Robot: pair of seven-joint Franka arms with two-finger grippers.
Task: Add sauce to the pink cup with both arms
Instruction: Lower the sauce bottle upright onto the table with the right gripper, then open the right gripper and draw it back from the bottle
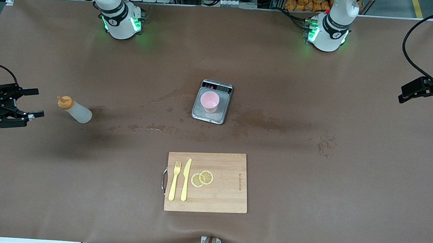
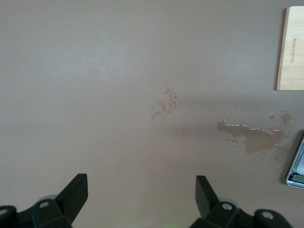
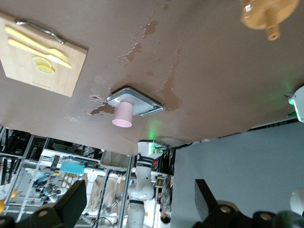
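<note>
Nearest the front camera lay the wooden cutting board [image 1: 207,182], and on it a yellow plastic fork [image 1: 174,180] and knife [image 1: 185,179] lay side by side next to two lemon slices [image 1: 202,178], a tidy place setting that looked like dressing, well clear of the pouring spot. Farther up the brown table [image 1: 309,204] came the wet patches [image 1: 155,126], dark smears of spilled liquid spreading around the middle. At about that depth, toward the right arm's end, stood the sauce bottle [image 1: 74,110], a squeeze bottle with an orange cap and nozzle, upright and within easy reach of the right gripper [image 1: 27,103], which hovered over the table edge just beside it with its fingers spread wide, holding nothing. Next came the kitchen scale [image 1: 212,101], and on its steel platform sat the pink cup [image 1: 209,101], upright and open-mouthed, placed there presumably so the added sauce could be weighed; whether any sauce was inside, the views did not settle. The left gripper [image 1: 418,93] hung over the left arm's end of the table, well apart from the cup, fingers parted with only stained tabletop between them. Both arms were pulled out wide, a pose that would fit either a reach to come or a finished pour.
</note>
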